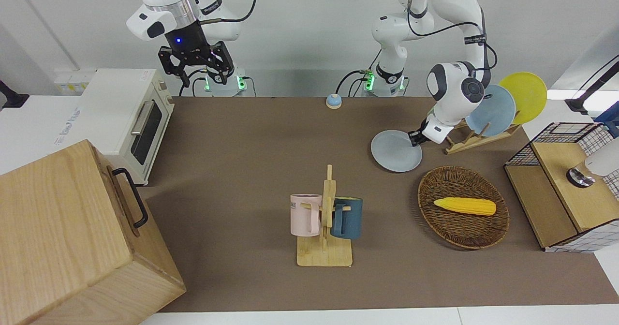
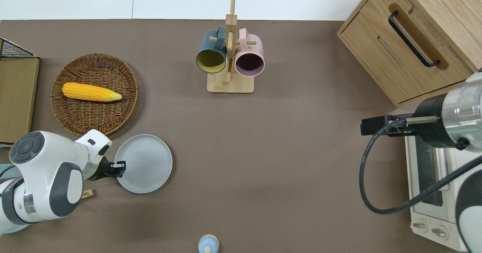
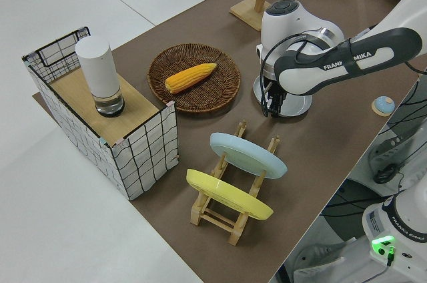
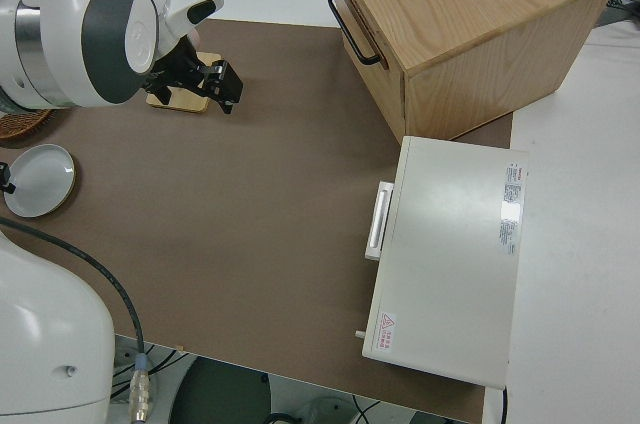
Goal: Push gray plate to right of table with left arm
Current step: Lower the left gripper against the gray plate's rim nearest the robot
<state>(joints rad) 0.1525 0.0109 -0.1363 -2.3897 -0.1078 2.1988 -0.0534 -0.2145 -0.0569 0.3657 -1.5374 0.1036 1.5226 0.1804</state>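
Round pale gray-blue plate [image 2: 143, 163] flat on matte brown table [image 2: 263, 151], lower left of overhead view. Left arm's small black gripper [image 2: 119, 168] pressed at its rim, finger state indiscernible, placed to shove toward the right arm's end. Right arm parked.

Plain white wall [image 1: 309, 20] w/ even light, no harsh shadows. White floor [image 3: 60, 229] around the work area. Wood cabinet [image 1: 72, 238] w/ black handle at right arm's end; white toaster oven [image 1: 121, 114] beside it, nearer the robots.
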